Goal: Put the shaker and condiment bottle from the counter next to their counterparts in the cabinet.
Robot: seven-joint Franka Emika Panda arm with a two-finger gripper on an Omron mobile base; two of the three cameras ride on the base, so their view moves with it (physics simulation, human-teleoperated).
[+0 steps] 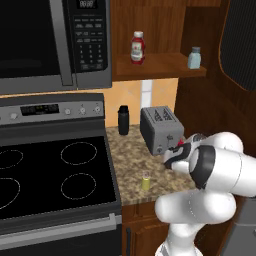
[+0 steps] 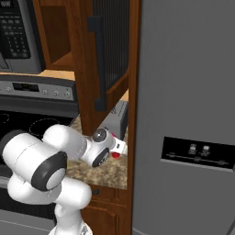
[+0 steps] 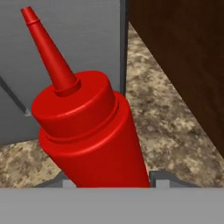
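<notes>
Speckled granite counter; gripper fingers flank the all-red cone-capped squeeze bottle beside the grey toaster, grip contact unclear.

The left base view looks forward and down from behind the arm, the stove at 9 o'clock and the cabinet at 1 o'clock. The right base view faces the same granite counter from the other side. The hand view sits very near the condiment bottle, the toaster at 12 o'clock.
</notes>
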